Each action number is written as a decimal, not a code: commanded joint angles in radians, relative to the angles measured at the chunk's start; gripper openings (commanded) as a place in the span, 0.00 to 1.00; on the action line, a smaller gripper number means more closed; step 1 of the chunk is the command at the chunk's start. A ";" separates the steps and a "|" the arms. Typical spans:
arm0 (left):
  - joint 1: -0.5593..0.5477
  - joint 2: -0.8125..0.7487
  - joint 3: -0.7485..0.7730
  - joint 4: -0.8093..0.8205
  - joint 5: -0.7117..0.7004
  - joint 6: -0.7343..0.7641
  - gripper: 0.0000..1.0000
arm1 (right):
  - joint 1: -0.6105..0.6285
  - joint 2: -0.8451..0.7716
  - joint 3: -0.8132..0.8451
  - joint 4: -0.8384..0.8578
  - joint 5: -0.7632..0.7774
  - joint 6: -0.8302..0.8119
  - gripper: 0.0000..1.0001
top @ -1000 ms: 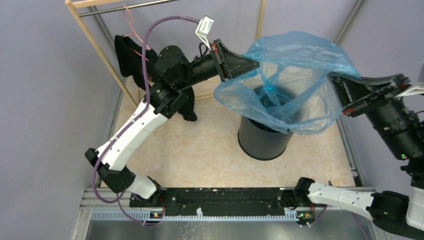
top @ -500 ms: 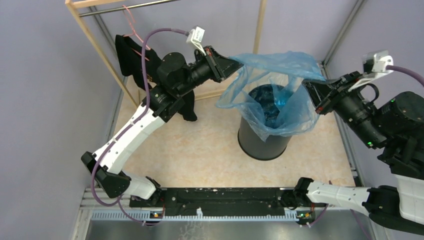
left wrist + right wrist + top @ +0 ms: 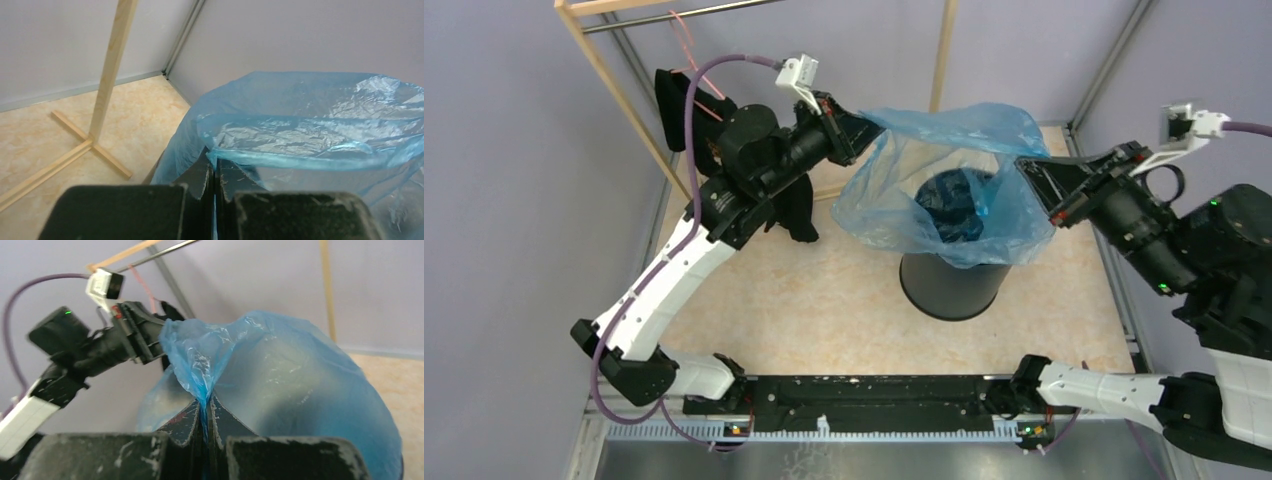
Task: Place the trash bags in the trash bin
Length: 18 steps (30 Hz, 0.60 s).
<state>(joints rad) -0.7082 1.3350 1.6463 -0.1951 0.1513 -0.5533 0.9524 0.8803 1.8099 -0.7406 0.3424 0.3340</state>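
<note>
A translucent light-blue trash bag (image 3: 944,180) hangs spread open over the round dark trash bin (image 3: 952,285), its lower part sagging into the bin's mouth. My left gripper (image 3: 876,122) is shut on the bag's left rim, with blue film pinched between its black fingers (image 3: 206,175). At the right rim my right gripper (image 3: 1024,165) is likewise shut on a bunched fold of the trash bag (image 3: 210,355), film running down between the fingers (image 3: 226,422). The left arm (image 3: 95,347) shows across the bag in the right wrist view.
A wooden frame (image 3: 619,95) with a metal rail stands at the back left; a black shirt (image 3: 686,110) hangs from it behind the left arm. A wooden post and foot (image 3: 107,85) stand on the beige floor. Purple walls close in on both sides.
Both grippers have come down and drawn the bag lower over the bin. The left gripper shifted left, the right wrist turned and moved inward. The bag's mouth sits flatter and narrower.
</note>
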 commanded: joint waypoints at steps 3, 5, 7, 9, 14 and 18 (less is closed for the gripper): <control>0.002 0.123 0.118 -0.037 -0.081 0.125 0.00 | -0.006 0.089 -0.038 0.041 0.204 0.033 0.00; 0.003 0.153 0.154 -0.058 -0.099 0.155 0.03 | -0.006 0.106 -0.018 0.051 0.110 0.056 0.00; 0.003 0.171 0.171 -0.067 -0.064 0.176 0.10 | -0.006 0.132 0.027 0.038 0.047 0.078 0.00; 0.002 0.174 0.176 -0.070 0.012 0.209 0.21 | -0.006 0.146 0.053 0.027 0.043 0.077 0.00; 0.002 0.080 0.157 -0.128 0.073 0.311 0.47 | -0.006 0.149 0.059 0.004 0.139 0.046 0.00; 0.003 -0.019 0.085 -0.127 0.091 0.320 0.48 | -0.006 0.162 0.019 0.013 0.212 0.037 0.00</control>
<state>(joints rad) -0.7063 1.4597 1.7523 -0.3458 0.1944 -0.2924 0.9524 1.0439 1.8210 -0.7483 0.4725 0.3859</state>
